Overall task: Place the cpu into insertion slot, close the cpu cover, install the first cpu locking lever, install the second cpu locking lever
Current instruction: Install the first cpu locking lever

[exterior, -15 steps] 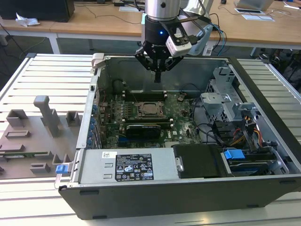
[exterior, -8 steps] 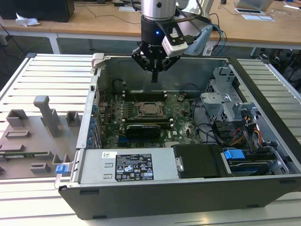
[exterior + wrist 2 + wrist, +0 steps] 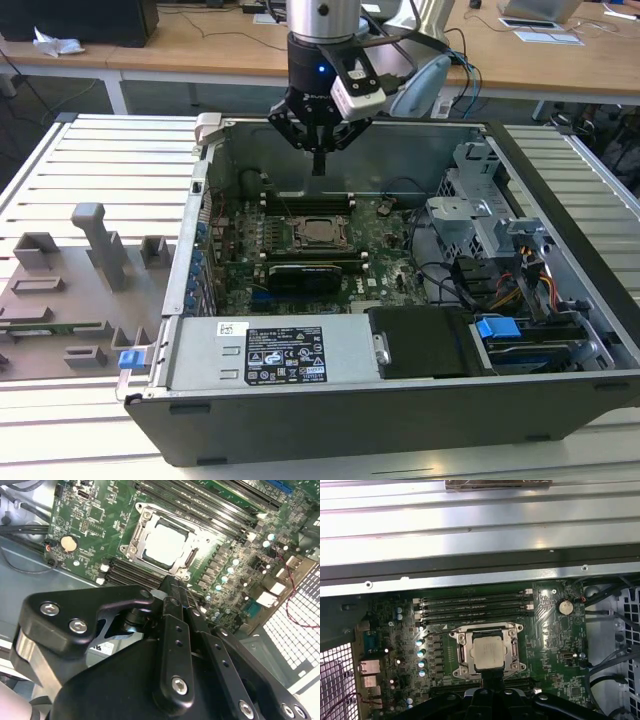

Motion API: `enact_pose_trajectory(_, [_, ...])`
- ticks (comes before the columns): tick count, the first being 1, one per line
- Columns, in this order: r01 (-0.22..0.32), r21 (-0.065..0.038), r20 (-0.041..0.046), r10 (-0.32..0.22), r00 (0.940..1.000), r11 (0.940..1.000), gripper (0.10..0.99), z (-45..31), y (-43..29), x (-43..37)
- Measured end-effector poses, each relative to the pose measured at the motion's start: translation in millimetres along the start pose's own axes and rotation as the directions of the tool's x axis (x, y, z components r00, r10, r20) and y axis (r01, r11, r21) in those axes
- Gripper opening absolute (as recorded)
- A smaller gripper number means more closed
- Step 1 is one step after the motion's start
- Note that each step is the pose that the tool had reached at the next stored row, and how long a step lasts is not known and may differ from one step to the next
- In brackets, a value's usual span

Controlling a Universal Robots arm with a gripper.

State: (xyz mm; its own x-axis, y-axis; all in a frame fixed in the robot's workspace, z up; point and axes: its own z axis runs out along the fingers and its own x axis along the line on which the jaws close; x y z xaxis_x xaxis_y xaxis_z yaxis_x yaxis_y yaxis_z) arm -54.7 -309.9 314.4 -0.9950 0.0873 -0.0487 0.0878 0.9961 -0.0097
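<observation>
Exterior view: open computer case [image 3: 400,425] of grey sheet metal, flat on a ribbed aluminium table [image 3: 110,150]. Inside, a matte green motherboard [image 3: 240,250] studded with small parts. Black jointed claw [image 3: 318,168] above the board near the case's far wall, pinched narrow, tips together, gripping nothing. Below it and nearer the camera, the cpu [image 3: 320,230], a small flat square with a dull silver-grey top, seated in its socket. Long black card [image 3: 310,275] just in front of the socket. Blocky grey plastic fixtures [image 3: 100,245] on the table at the exterior view's left.

Second wrist view: matte black claw [image 3: 172,587] links with shiny screw heads, fingers pressed together, clear of the board. Beyond the tips, the cpu [image 3: 165,543], pale smooth metal, ringed by the cpu cover [image 3: 136,530], a thin bright silver frame lying flat around it. Dark parallel memory slots [image 3: 130,572] between socket and claw. Round coin battery [image 3: 67,542] well off to one side.

First wrist view: satin-grey square cpu [image 3: 488,651] inside the cpu cover [image 3: 461,652]. Memory slots [image 3: 475,607] beside the socket, coin battery [image 3: 565,606] further off. Black claw [image 3: 492,680] tip near the socket edge. Brushed, ridged table beyond the board.
</observation>
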Motion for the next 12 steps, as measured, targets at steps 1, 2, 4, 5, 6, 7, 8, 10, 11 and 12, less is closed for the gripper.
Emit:
enact_pose_trajectory(1, [0.0, 0.0, 0.0, 0.0, 1.0, 1.0, 0.106, 0.0, -0.1, 0.9])
enact_pose_trajectory(2, [0.0, 0.0, 0.0, 0.0, 1.0, 1.0, 0.106, -0.1, -0.2, 2.0])
enact_pose_trajectory(4, [0.0, 0.0, 0.0001, 0.0, 1.0, 1.0, 0.106, -0.2, -0.5, 5.0])
enact_pose_trajectory(5, [0.0, 0.0, 0.0001, 0.0, 1.0, 1.0, 0.106, -0.3, -0.6, 6.7])
enact_pose_trajectory(6, [0.0, 0.0, 0.0001, 0.0, 1.0, 1.0, 0.106, -0.3, -0.7, 7.8])
enact_pose_trajectory(7, [0.0, 0.0, 0.0, 0.0, 1.0, 1.0, 0.106, -0.4, -0.7, 8.4])
enact_pose_trajectory(8, [0.0, 0.0, 0.0, 0.0, 1.0, 1.0, 0.106, -0.4, -0.8, 8.9])
enact_pose_trajectory(10, [0.0, 0.0, 0.0, 0.0, 1.0, 1.0, 0.106, -0.5, -0.9, 9.9])
enact_pose_trajectory(11, [0.0, 0.0, 0.0, 0.0, 1.0, 1.0, 0.106, -0.5, -1.0, 10.7])
enact_pose_trajectory(12, [0.0, 0.0, 0.0, 0.0, 1.0, 1.0, 0.106, -0.5, -1.0, 11.3])
